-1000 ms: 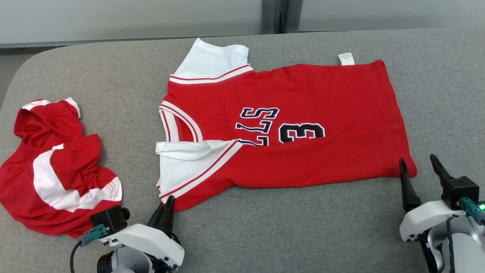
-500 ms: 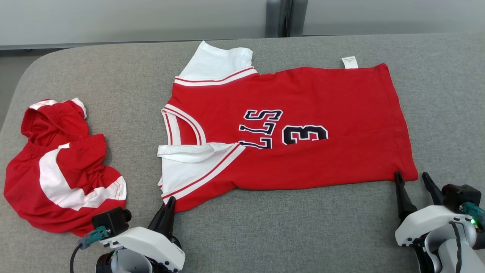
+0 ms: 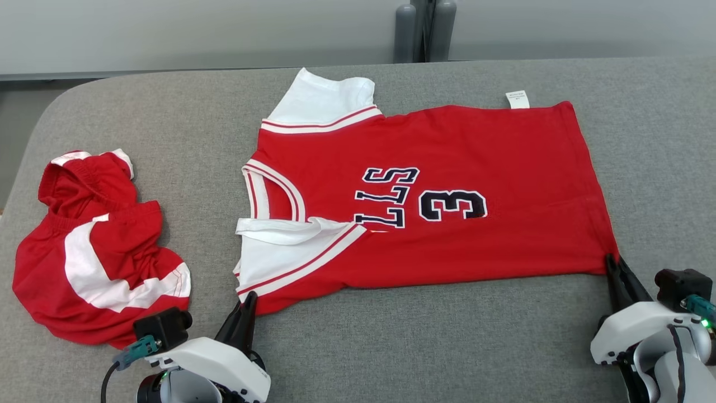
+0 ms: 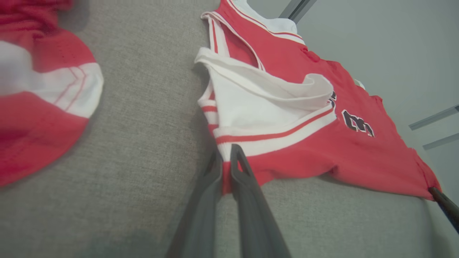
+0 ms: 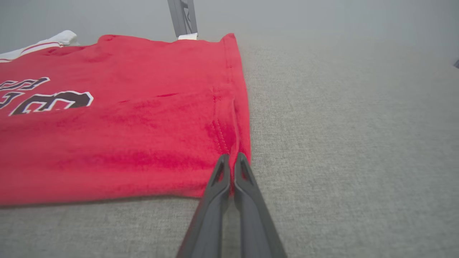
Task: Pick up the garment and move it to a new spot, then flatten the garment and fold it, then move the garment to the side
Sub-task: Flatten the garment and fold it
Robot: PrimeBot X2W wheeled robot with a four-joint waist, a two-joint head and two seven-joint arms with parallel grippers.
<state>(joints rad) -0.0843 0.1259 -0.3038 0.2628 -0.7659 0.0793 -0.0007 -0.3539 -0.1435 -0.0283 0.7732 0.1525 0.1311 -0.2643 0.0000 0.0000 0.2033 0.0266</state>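
Observation:
The garment point(image 3: 447, 168) is a red jersey with white sleeves and a dark "3", spread on the grey table with its collar to the left and hem to the right. My left gripper point(image 3: 248, 299) is shut on its near sleeve corner; in the left wrist view the red edge of the garment point(image 4: 287, 150) sits pinched in the left gripper point(image 4: 226, 152). At the near hem corner my right gripper point(image 3: 614, 262) is shut on the cloth. The right wrist view shows the right gripper point(image 5: 231, 157) closed on the garment point(image 5: 125, 125) at its hem seam.
A crumpled pair of red and white shorts point(image 3: 95, 263) lies at the left of the grey table point(image 3: 425, 347). The table's rounded far-left corner and back edge meet a pale wall. Bare cloth surface lies in front of and right of the jersey.
My right gripper has gone from open to shut on the near hem corner. The left gripper has closed on the sleeve corner. The head camera has tilted, shifting the whole picture down.

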